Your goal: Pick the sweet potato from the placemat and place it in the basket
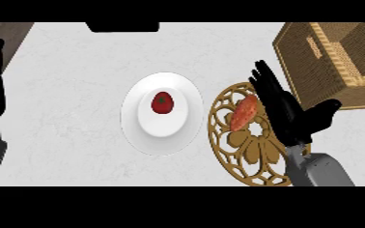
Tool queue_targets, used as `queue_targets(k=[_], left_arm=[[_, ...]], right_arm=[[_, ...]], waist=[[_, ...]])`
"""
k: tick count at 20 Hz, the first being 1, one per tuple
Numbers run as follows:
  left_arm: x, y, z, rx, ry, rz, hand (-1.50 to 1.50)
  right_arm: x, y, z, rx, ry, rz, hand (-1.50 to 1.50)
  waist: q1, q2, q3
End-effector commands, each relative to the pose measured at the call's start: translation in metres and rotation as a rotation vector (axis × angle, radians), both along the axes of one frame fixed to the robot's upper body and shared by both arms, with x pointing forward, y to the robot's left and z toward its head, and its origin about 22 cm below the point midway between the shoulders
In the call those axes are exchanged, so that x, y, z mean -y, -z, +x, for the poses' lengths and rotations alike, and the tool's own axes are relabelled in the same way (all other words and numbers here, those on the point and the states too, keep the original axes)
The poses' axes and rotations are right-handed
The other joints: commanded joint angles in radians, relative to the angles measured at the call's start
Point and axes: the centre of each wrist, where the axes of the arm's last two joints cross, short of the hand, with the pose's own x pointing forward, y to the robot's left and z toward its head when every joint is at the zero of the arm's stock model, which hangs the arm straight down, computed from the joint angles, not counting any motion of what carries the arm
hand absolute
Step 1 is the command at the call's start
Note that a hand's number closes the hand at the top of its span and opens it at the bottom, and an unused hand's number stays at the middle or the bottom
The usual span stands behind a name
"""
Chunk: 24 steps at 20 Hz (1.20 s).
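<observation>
1. Leftmost, a dark upright shape runs along the view's left edge; what it is cannot be told. Only 1 hand shows in the head view; no left hand is seen.
2. Counter: pale, marbled, filling most of the view. A black block sits at its far edge, left of centre.
3. White plate, near the middle of the counter, seen as taller than wide. A red tomato rests in its centre, green stem spot on top.
4. Placemat: round, golden, cut-out flower pattern, just right of the plate without touching it. Its right part is hidden under the arm.
5. Sweet potato: orange-pink, elongated, tilted, lying on the upper part of the placemat. It is not in the basket.
6. Right hand: black, over the placemat's right side, fingers straight and pointing away, thumb spread out to the right. The fingers lie right beside the sweet potato; contact cannot be told. Nothing is held. Grey forearm enters from the lower edge.
7. Basket: woven, brown, at the far right, its near wall just beyond the hand.
</observation>
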Motion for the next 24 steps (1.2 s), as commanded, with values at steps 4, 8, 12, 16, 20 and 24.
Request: queue_targets(k=[4,8,12,16,20,24], left_arm=[[0.0,0.049,-0.01,-0.271,0.124,-0.022,0.0],[0.024,0.072,-0.009,-0.422,0.248,-0.067,0.0],[0.029,0.084,-0.01,-0.487,0.302,-0.087,0.0],[0.032,0.092,-0.009,-0.491,0.268,-0.065,0.0],[0.007,0.081,-0.002,-0.498,0.28,-0.063,0.0],[0.022,0.089,-0.003,-0.498,0.276,-0.075,0.0]], right_arm=[[0.078,-0.053,0.034,0.356,0.18,0.075,1.5],[0.084,-0.061,0.04,0.525,-0.079,-0.356,1.5],[0.007,-0.023,0.045,0.657,-0.01,-0.487,-1.5],[-0.062,-0.04,0.055,0.627,0.116,-0.476,-1.5],[-0.065,-0.094,0.067,0.429,0.133,-0.539,-1.5],[-0.056,-0.124,0.072,0.254,0.11,-0.825,-1.5]], waist=[[0.007,0.011,0.01],[0.024,0.028,0.008],[0.046,0.012,0.007],[0.03,0.003,0.007],[0.02,-0.001,0.006],[0.004,-0.01,0.002]])
